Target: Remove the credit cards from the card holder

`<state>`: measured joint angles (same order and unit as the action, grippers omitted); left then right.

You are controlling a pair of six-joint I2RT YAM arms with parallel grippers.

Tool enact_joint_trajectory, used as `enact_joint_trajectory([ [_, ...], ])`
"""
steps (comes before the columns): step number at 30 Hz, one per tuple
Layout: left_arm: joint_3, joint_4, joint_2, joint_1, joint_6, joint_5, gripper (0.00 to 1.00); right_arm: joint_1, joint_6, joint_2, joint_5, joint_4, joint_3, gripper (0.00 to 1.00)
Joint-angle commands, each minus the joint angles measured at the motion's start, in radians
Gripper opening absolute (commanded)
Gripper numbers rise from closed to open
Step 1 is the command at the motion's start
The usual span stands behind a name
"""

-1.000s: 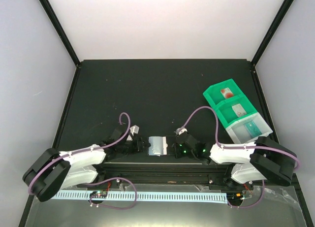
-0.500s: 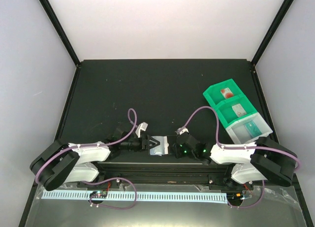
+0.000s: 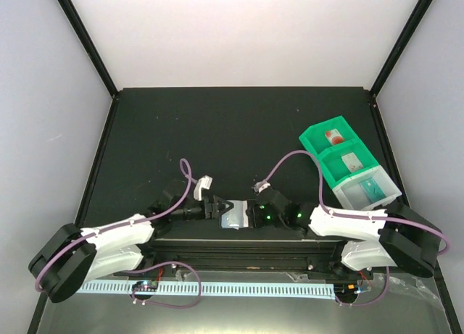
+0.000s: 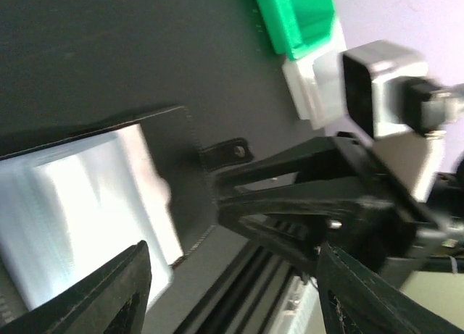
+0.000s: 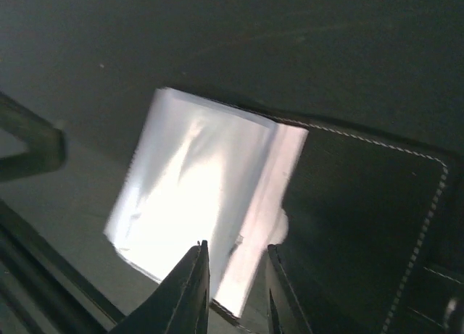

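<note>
The card holder point(image 3: 233, 218) lies open near the table's front edge, between my two grippers. In the right wrist view its black cover point(image 5: 362, 218) and glaring pale lining point(image 5: 196, 189) fill the frame. My right gripper point(image 5: 235, 276) is nearly closed, with the edge of the lining between its fingers; it sits at the holder's right side point(image 3: 249, 215). My left gripper point(image 4: 243, 305) is wide open and empty over the holder's left side point(image 3: 217, 206), looking at the lining point(image 4: 80, 203) and snap tab point(image 4: 226, 151). No card shows distinctly inside the holder. Credit cards point(image 3: 353, 161) lie in the green tray.
The green compartment tray point(image 3: 319, 142) stands at the right, with a pale bin point(image 3: 348, 198) at its near end holding a teal card point(image 3: 371, 189). It also shows in the left wrist view point(image 4: 301, 15). The arms' mounting rail point(image 3: 232, 251) runs just in front of the holder.
My left gripper has swung in over the holder's left side and turned. My right arm has stretched a little to the left, still at the holder's right edge.
</note>
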<state>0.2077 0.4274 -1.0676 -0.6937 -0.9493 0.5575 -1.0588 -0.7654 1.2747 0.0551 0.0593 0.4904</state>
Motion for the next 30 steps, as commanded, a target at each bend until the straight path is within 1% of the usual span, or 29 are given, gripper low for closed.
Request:
enact_joint_trajectory([
  [1,0.011,-0.192,0.034,0.013,0.071,-0.112,0.66,0.001,-0.006,0.031,-0.023,0.025,0.047,0.24],
  [4,0.012,-0.24,0.027,0.016,0.075,-0.149,0.71,0.0,0.002,0.056,0.016,0.039,0.059,0.25],
  [6,0.009,-0.232,0.009,0.017,0.084,-0.152,0.75,0.002,0.023,0.076,0.06,0.017,0.052,0.24],
  [8,0.007,-0.219,-0.015,0.016,0.088,-0.164,0.81,0.006,0.034,0.112,0.09,0.023,0.061,0.24],
  [10,0.01,-0.214,-0.047,0.016,0.089,-0.188,0.83,0.006,0.033,0.145,0.102,0.033,0.073,0.23],
  [14,0.008,-0.155,-0.13,0.014,0.058,-0.173,0.84,0.007,0.011,0.181,0.083,-0.037,0.022,0.22],
  [19,-0.013,0.016,-0.231,0.003,-0.022,-0.1,0.84,0.007,-0.012,0.202,0.072,-0.091,-0.029,0.22],
  [23,-0.013,0.154,-0.295,-0.014,-0.095,-0.055,0.83,0.007,-0.011,0.214,0.088,-0.098,-0.04,0.22],
  [26,-0.02,0.237,-0.289,-0.026,-0.141,-0.042,0.8,0.007,-0.013,0.212,0.092,-0.105,-0.044,0.22],
  [28,-0.021,0.247,-0.254,-0.036,-0.152,-0.048,0.78,0.007,-0.014,0.207,0.089,-0.113,-0.05,0.22],
  [30,-0.019,0.222,-0.221,-0.049,-0.149,-0.071,0.78,0.007,-0.018,0.206,0.097,-0.118,-0.054,0.22],
])
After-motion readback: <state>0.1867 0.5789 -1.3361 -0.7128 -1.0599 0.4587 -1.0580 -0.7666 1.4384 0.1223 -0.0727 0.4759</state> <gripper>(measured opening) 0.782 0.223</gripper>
